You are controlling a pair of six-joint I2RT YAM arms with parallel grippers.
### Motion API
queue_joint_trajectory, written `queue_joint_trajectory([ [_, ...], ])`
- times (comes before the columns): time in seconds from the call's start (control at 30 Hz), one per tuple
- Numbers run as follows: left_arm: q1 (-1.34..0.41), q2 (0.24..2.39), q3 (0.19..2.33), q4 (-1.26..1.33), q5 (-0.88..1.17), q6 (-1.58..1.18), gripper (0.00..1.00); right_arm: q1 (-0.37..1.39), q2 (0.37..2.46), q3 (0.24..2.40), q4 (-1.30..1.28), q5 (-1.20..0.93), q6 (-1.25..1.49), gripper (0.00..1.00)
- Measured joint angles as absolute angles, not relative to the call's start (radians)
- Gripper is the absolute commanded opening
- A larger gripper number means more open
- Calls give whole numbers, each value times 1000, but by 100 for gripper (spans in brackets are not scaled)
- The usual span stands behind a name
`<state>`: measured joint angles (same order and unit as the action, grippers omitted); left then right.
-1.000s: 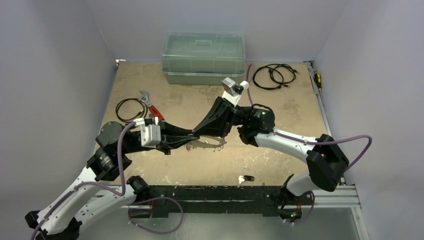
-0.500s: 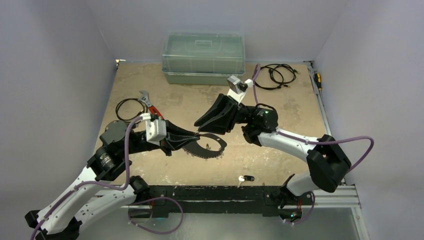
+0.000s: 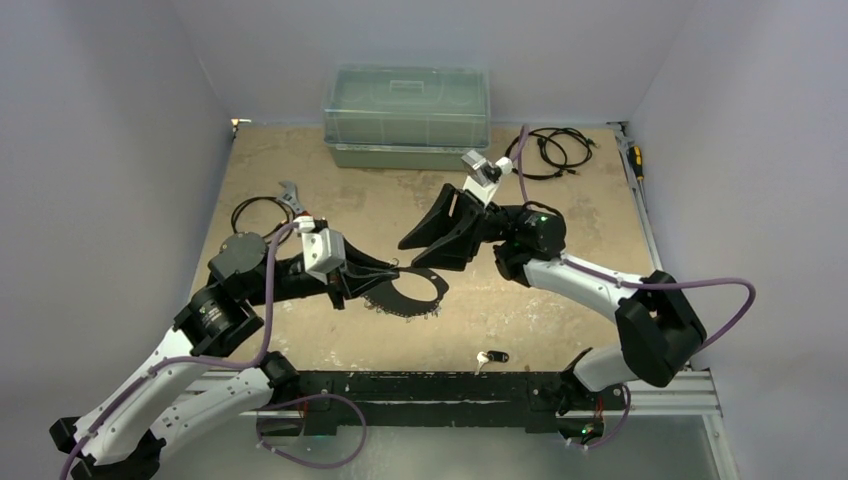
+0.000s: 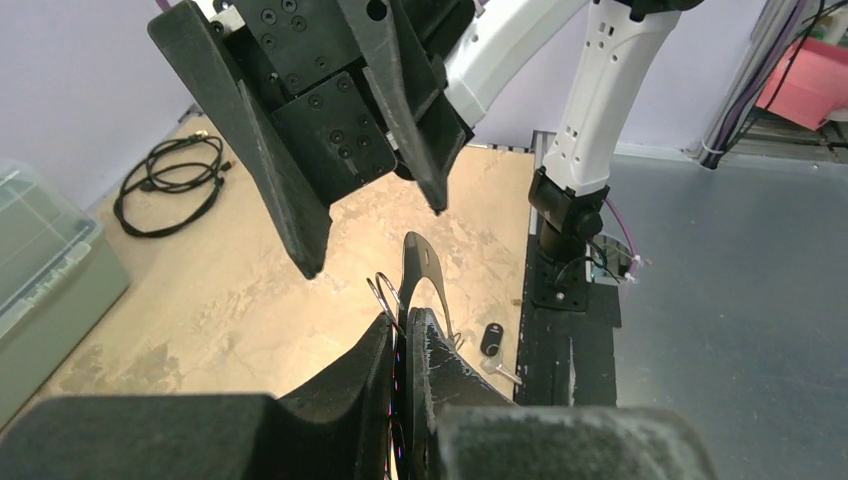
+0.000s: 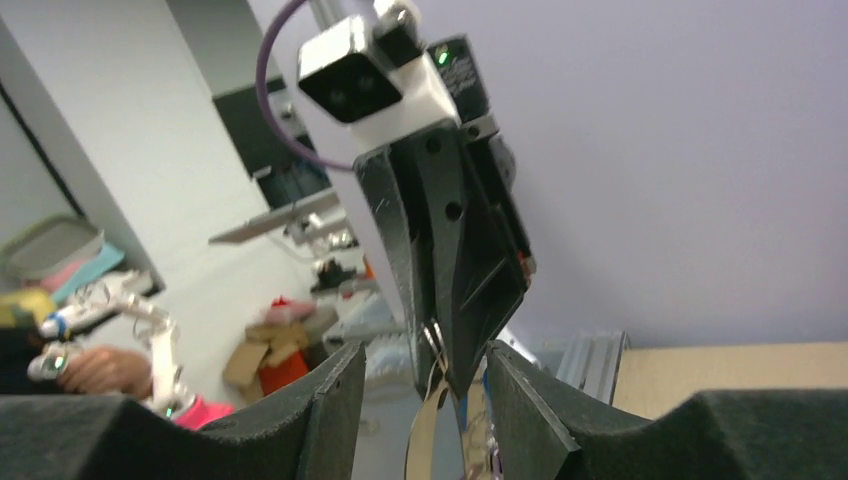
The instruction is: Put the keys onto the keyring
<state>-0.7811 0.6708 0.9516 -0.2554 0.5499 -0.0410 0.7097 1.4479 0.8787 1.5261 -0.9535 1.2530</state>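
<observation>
The keyring [image 3: 415, 292], a large flat crescent, hangs over the table with my left gripper [image 3: 396, 271] shut on its left end. In the left wrist view the fingers pinch the keyring [image 4: 421, 268] edge-on, with thin wire rings [image 4: 384, 293] at the tips. Small keys [image 3: 396, 306] hang along its lower rim, too small to tell apart. My right gripper [image 3: 412, 243] stands open just above and behind the ring, holding nothing. In the right wrist view its fingers [image 5: 335, 400] flank the left gripper's tip [image 5: 462, 300]. One key with a black tag [image 3: 491, 357] lies near the front edge.
A clear lidded box [image 3: 406, 115] stands at the back. Black coiled cables lie at the back right [image 3: 548, 152] and at the left [image 3: 255, 216]. A red-handled wrench [image 3: 296, 205] lies beside the left cable. A screwdriver [image 3: 636, 161] lies along the right edge.
My right gripper has opened, let go of the keyring and drawn back to the right. The left gripper has tilted the keyring flatter and shifted slightly down.
</observation>
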Motion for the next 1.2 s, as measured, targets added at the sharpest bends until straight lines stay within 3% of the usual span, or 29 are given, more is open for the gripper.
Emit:
queue_joint_trajectory([
  [0.23,-781,718,973,-305,575,-39,0,661,1446,891,1527,-1154,1254,53],
  [0.4,-781,755,963,-332,548,-41,0,546,1377,828,1499,-1167,1169,53],
  [0.47,-781,767,943,-333,516,-41,0,512,1305,810,1356,-1134,1042,54],
  [0.6,-781,789,897,-340,418,-40,0,534,1098,860,741,-829,611,55],
  [0.73,-781,847,878,-347,304,-42,0,555,970,888,358,-533,423,55],
  [1.0,-724,1085,876,-390,126,-87,0,580,924,836,-200,-110,468,54],
  [1.2,-715,1079,861,-396,155,-96,0,785,1011,813,-519,94,628,49],
])
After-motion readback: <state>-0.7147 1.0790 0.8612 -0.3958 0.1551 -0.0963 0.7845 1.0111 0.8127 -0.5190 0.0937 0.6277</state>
